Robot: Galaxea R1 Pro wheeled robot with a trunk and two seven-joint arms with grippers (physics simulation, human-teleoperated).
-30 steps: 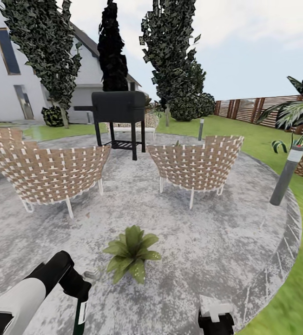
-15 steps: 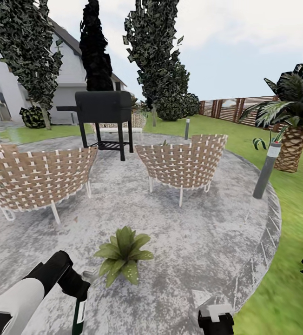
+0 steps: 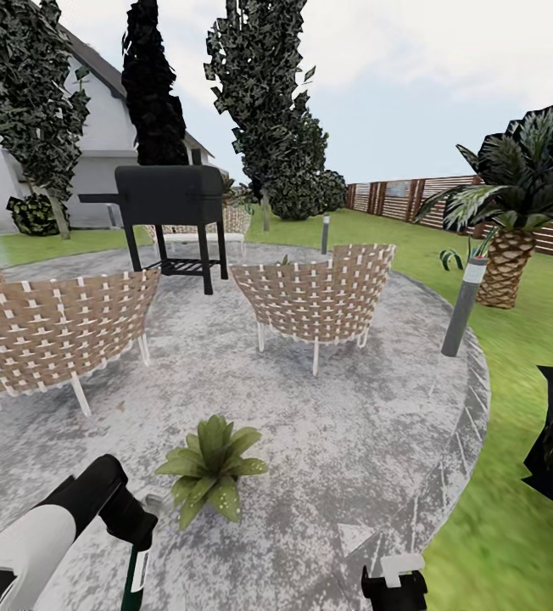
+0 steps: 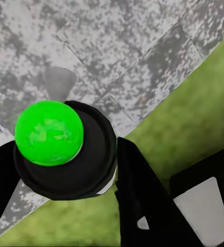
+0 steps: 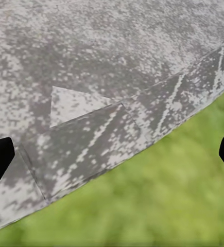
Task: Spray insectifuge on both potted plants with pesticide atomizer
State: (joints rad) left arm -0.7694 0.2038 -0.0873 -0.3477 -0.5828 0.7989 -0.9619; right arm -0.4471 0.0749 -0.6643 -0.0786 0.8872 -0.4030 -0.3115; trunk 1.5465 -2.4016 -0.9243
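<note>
Atomizer clamped in my left gripper, lower left of the head frame, body hanging down. Potted plant sits on the patio just right of it, lower centre, open stone all round. Right gripper spread wide, holding nothing, over the patio edge where stone meets lawn. Chairs mid-frame, well beyond the plant. Bollard on the right rim.

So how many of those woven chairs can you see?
At least 3. One woven chair at the patio's left, cut by the picture's edge; another mid-patio, right of the grill; a third behind the grill. More may sit out of view.
</note>
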